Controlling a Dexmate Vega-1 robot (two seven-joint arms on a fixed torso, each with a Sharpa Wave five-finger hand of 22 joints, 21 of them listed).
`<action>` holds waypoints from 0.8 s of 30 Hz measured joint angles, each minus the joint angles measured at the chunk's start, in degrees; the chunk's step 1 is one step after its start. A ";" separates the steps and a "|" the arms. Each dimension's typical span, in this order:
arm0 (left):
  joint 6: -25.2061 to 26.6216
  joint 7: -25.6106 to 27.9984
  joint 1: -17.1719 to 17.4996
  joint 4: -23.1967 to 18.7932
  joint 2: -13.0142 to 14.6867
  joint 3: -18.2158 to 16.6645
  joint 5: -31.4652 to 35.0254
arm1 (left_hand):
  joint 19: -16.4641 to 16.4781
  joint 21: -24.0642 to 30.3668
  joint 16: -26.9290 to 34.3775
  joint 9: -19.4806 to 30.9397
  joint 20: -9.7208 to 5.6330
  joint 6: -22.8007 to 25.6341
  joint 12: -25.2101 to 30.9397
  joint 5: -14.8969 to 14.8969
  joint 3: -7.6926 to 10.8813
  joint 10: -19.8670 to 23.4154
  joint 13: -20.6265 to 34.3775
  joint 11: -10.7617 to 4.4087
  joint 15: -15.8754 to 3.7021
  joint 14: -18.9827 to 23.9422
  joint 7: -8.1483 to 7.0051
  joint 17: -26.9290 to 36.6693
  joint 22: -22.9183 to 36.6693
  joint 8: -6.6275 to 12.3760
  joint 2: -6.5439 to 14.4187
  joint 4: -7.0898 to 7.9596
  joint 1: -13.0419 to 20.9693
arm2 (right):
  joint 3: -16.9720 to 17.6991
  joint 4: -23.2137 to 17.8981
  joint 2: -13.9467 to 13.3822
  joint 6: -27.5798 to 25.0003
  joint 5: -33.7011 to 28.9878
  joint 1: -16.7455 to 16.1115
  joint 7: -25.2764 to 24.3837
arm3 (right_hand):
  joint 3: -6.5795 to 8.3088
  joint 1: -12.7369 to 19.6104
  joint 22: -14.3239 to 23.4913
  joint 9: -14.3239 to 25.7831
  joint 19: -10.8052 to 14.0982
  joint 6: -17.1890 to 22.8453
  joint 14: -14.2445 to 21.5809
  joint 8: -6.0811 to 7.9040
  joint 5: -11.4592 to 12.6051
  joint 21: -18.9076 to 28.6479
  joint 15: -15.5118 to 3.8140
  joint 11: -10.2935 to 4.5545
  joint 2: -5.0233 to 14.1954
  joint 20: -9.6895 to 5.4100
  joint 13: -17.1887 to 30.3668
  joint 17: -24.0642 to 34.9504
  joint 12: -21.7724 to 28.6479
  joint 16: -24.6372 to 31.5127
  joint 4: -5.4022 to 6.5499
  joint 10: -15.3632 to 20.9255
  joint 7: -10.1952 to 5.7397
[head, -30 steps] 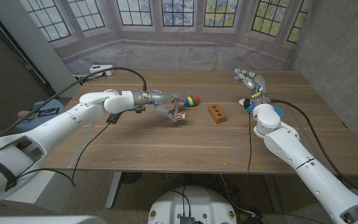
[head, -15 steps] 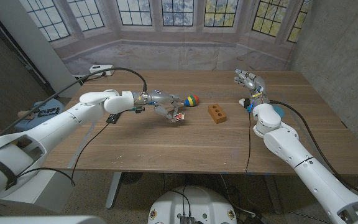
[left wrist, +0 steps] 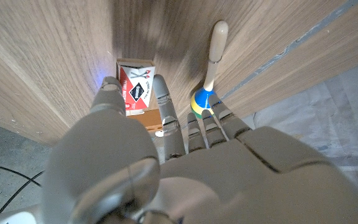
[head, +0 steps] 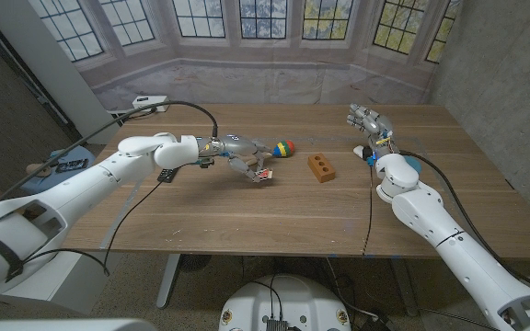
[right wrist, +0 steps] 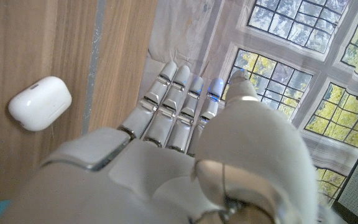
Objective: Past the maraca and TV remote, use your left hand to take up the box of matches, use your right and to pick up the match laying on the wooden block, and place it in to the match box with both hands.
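Left hand (head: 239, 154): reaches over the worktop (head: 247, 211) left of centre; its fingers (left wrist: 166, 112) grasp the box of matches (left wrist: 134, 87), thumb on one side and a finger on the other; the box appears to sit at or just above the wood
Box of matches: red and white label up, just near of the maraca (head: 282, 148)
Maraca: pale handle and coloured head, lying beside the left hand
Wooden block (head: 320, 167): at mid-worktop, right of the box; any match on it is too small to make out
Right hand (head: 368, 119): raised at the far right, fingers (right wrist: 178, 93) released and holding nothing
White case (right wrist: 40, 102): on the wood near the right hand
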 measured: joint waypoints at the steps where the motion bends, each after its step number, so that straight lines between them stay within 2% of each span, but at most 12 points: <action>1: 0.09 0.00 0.06 -0.09 0.06 0.03 0.03 | 0.00 0.00 0.00 0.00 0.00 0.00 0.00 0.00 0.00 0.00 0.00 0.00 0.00 0.00 0.00 0.00 0.00 0.00 0.00 0.00 0.00 | 0.00 0.04 0.00 0.03 0.10 0.02 0.06 | 0.00 -0.14 0.00 0.00 -0.08 0.00 -0.51 0.00 0.00 0.00 -0.08 -0.21 0.05 0.08 -0.10 -0.13 0.00 -0.07 0.00 -0.22 0.00; 6: 0.37 -0.02 0.14 -0.26 0.19 0.11 0.31 | 0.00 0.00 0.00 0.00 0.00 -0.31 0.00 0.00 0.00 -0.21 0.00 0.21 0.31 -0.31 0.31 0.00 0.00 -0.19 0.00 0.00 0.00 | 0.07 0.82 0.04 0.47 1.64 0.29 0.93 | -0.23 -0.98 0.00 0.00 -0.24 -0.73 -1.12 0.00 0.00 -0.16 -0.05 -0.33 0.42 -0.08 -0.24 -0.28 0.00 -0.57 0.23 -0.93 0.10; 9: 0.51 -0.12 0.15 -0.28 0.23 0.20 0.44 | -0.22 0.00 0.00 0.01 -0.22 -0.31 0.00 0.00 0.00 -0.20 0.00 0.21 0.31 -0.31 0.31 -0.01 0.00 -0.22 0.00 0.00 0.00 | 0.10 1.38 0.13 0.83 2.60 0.49 1.64 | -0.40 -2.37 0.00 -0.23 -0.39 -1.35 -1.85 0.00 0.00 -0.43 0.18 0.00 0.68 -0.23 -0.49 -0.48 0.00 -1.02 1.06 -1.43 0.08; 14: 0.70 -0.29 0.15 -0.28 0.23 0.20 0.49 | -0.31 -0.44 0.00 0.01 -0.31 -0.54 0.00 0.00 0.00 -0.51 0.00 -0.11 0.31 -0.31 0.54 0.00 0.00 -0.22 0.24 0.00 -0.24 | 0.10 2.34 0.31 0.82 2.60 0.81 1.64 | -0.64 -3.98 -0.30 -0.27 -0.72 -1.98 -2.14 0.00 0.00 -0.43 0.33 -0.38 0.64 0.10 -0.73 -0.94 -0.26 -1.45 1.61 -1.93 0.12; 16: 0.77 -0.35 0.15 -0.29 0.25 0.32 0.51 | -0.30 -0.44 0.00 0.01 -0.31 -0.82 0.00 0.00 0.00 -0.51 0.00 -0.11 0.31 -0.31 0.23 0.00 0.00 -0.36 0.24 0.00 -0.24 | 0.10 2.63 0.35 1.52 4.02 0.91 2.69 | -0.86 -4.20 -0.31 -0.27 -0.80 -2.16 -2.48 -0.40 0.00 -0.82 0.17 -0.23 0.78 0.19 -0.77 -0.99 -0.41 -1.67 1.83 -2.27 0.10; 24: 0.86 -0.65 -0.04 -0.15 0.25 0.49 0.82 | -0.62 -0.44 0.00 0.01 0.00 -1.01 0.00 0.00 0.00 -0.82 0.00 0.21 0.40 -0.83 0.41 0.00 0.00 -0.46 0.24 0.00 -0.24 | 0.10 3.64 0.39 1.94 4.92 1.26 3.24 | -1.10 -6.80 -0.31 -0.54 -1.41 -3.30 -3.59 -0.40 0.00 -1.17 0.35 -0.20 1.38 0.16 -1.28 -1.70 -0.41 -2.33 2.87 -3.28 0.19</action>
